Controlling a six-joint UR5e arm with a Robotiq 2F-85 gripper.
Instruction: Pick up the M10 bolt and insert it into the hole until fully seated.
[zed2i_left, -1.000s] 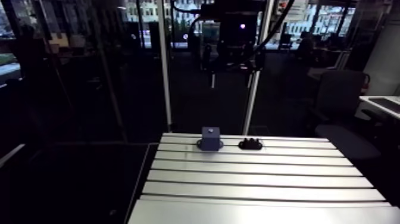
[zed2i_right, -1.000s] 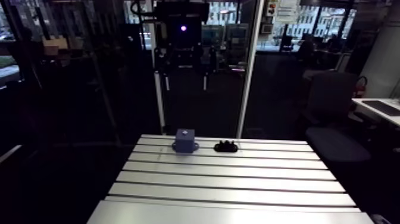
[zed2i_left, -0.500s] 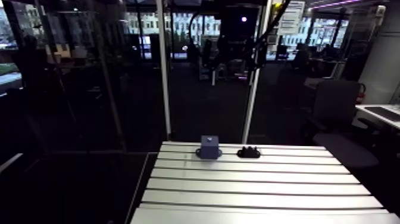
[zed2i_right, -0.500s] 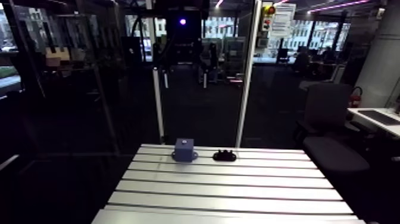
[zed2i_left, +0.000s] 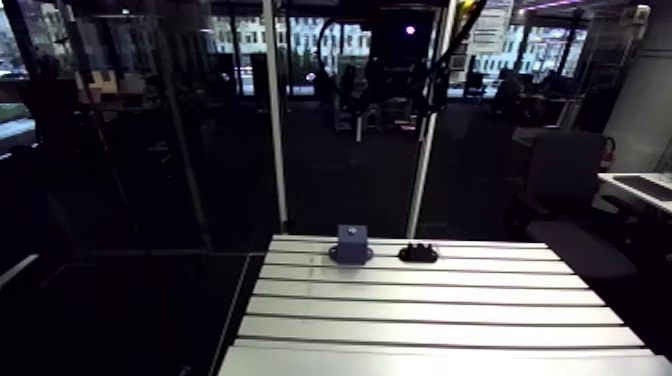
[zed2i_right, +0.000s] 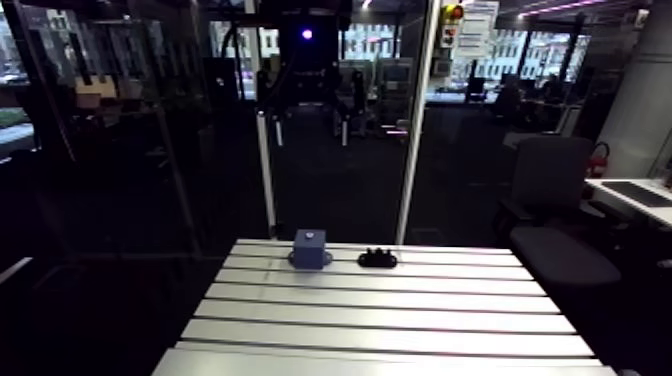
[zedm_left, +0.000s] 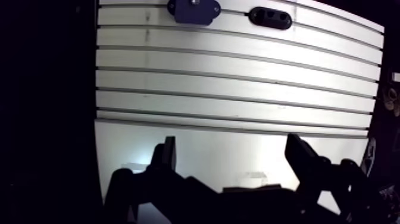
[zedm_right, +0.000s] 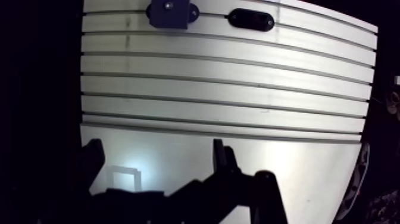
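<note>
**Hovering gripper (zedm_left: 232, 146) spread wide above the table (zedm_left: 238, 77)**

Arm view: a blue block (zed2i_left: 351, 244) stands near the table's far edge, with a black holder (zed2i_left: 418, 252) just beside it, not touching. The M10 bolt is too small to tell apart there.

Wrist view: both fingers (zedm_left: 297, 155) stand apart with nothing between them. The block and holder lie well ahead of the gripper.

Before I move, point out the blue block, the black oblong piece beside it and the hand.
blue block (zedm_left: 193, 10): wrist view, its top face.
black oblong piece (zedm_left: 270, 17): wrist view, middle of its top.
hand (zedm_left: 232, 143): wrist view, midway between its open fingertips.
</note>
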